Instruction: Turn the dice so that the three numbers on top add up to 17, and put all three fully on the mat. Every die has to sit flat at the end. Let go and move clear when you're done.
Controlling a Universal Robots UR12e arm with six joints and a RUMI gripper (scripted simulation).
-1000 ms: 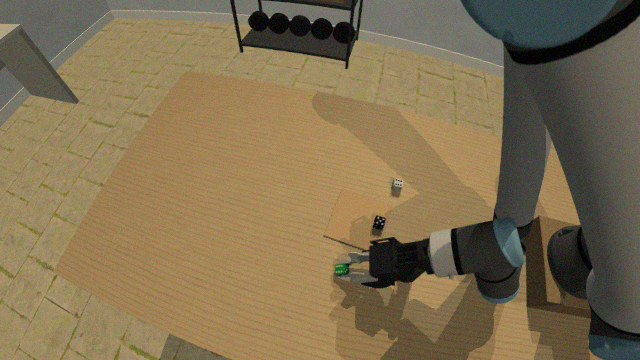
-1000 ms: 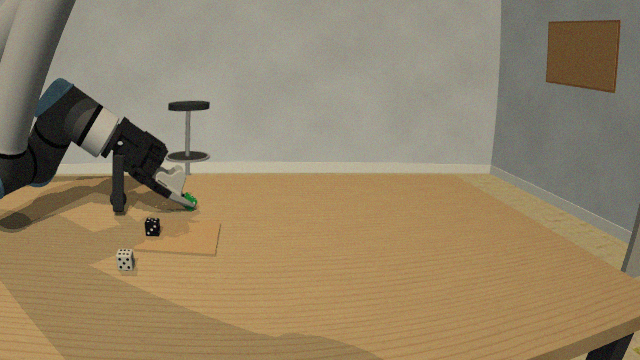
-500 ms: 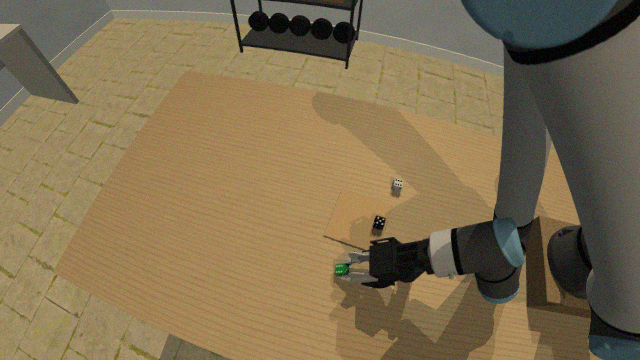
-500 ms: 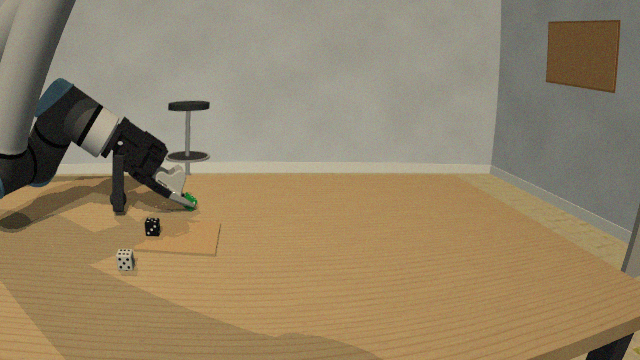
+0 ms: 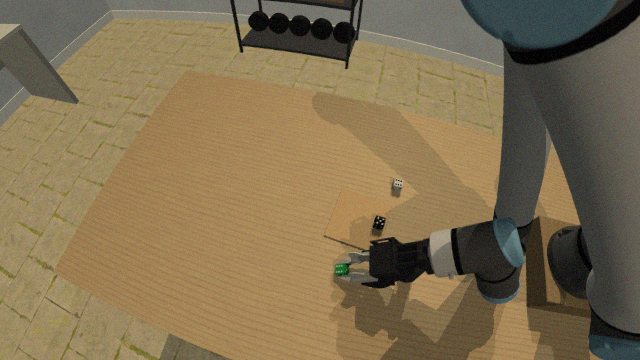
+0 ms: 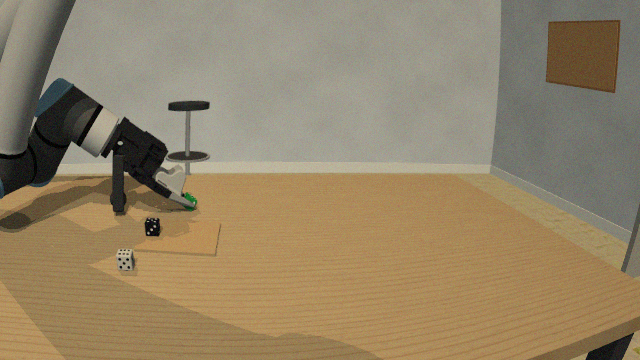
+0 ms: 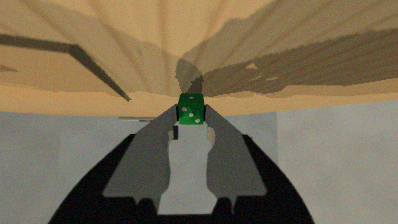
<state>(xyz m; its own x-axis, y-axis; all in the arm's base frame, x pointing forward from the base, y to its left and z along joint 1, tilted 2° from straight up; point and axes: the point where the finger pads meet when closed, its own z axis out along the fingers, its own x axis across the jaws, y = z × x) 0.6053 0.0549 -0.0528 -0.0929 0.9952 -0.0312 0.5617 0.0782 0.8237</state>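
My gripper (image 5: 345, 269) is shut on the green die (image 5: 341, 270), low over the table top just off the mat's near corner. In the wrist view the green die (image 7: 191, 108) sits between my fingertips; in the exterior view the die (image 6: 189, 200) is at or just above the wood. The black die (image 5: 379, 222) sits flat on the thin tan mat (image 5: 365, 212) and also shows in the exterior view (image 6: 152, 226). The white die (image 5: 398, 184) sits flat by the mat's far corner; in the exterior view (image 6: 125, 259) it looks just off the mat (image 6: 182, 237).
The arm's thick base column (image 5: 575, 150) stands at the right. A rack with black balls (image 5: 300, 25) stands on the floor beyond the table. A stool (image 6: 188, 130) stands by the far wall.
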